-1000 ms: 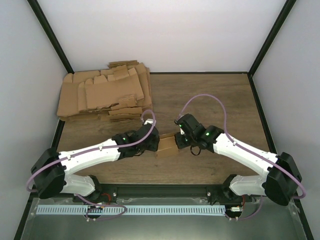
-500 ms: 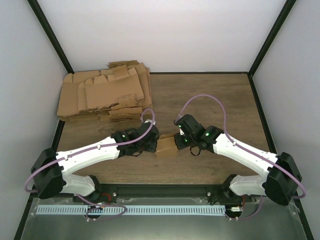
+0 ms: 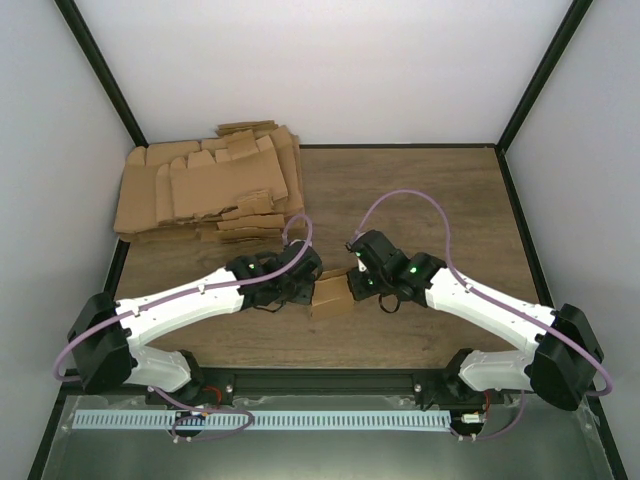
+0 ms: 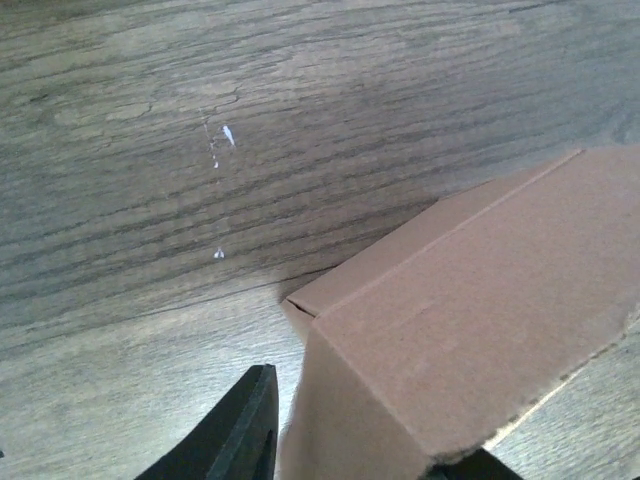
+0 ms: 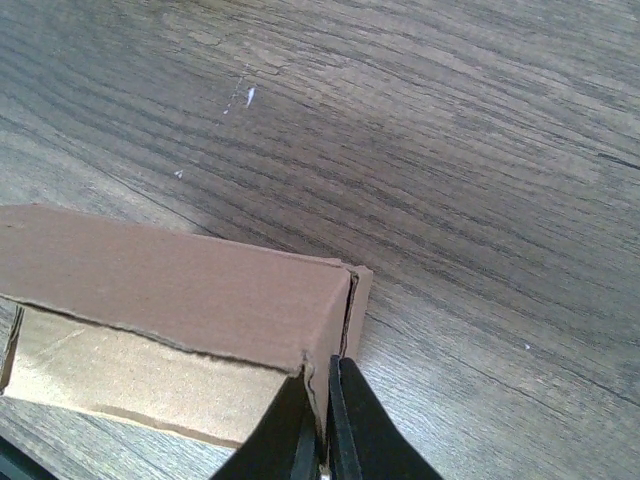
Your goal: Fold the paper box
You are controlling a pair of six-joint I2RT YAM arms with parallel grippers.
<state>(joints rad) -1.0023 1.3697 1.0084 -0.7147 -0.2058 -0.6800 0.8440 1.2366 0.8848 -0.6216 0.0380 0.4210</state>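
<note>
The paper box (image 3: 330, 297) is a small brown carton held up above the wooden table between my two grippers. My left gripper (image 3: 308, 288) is at its left end. In the left wrist view the box (image 4: 480, 310) fills the space between the jaws of the left gripper (image 4: 355, 420). The left finger (image 4: 240, 435) stands a little off the cardboard and the other finger is mostly hidden under the box. My right gripper (image 3: 353, 284) is at the right end. In the right wrist view the right gripper (image 5: 325, 390) is pinched shut on the end wall of the box (image 5: 170, 290), whose long side gapes open.
A big untidy pile of flat cardboard blanks (image 3: 210, 190) lies at the back left of the table. Black frame posts and white walls border the table (image 3: 430, 190) on the left, right and back.
My left gripper has edged slightly forward and right along the box's left end. The box has shifted a little to the left and down. The right gripper keeps its pinch.
</note>
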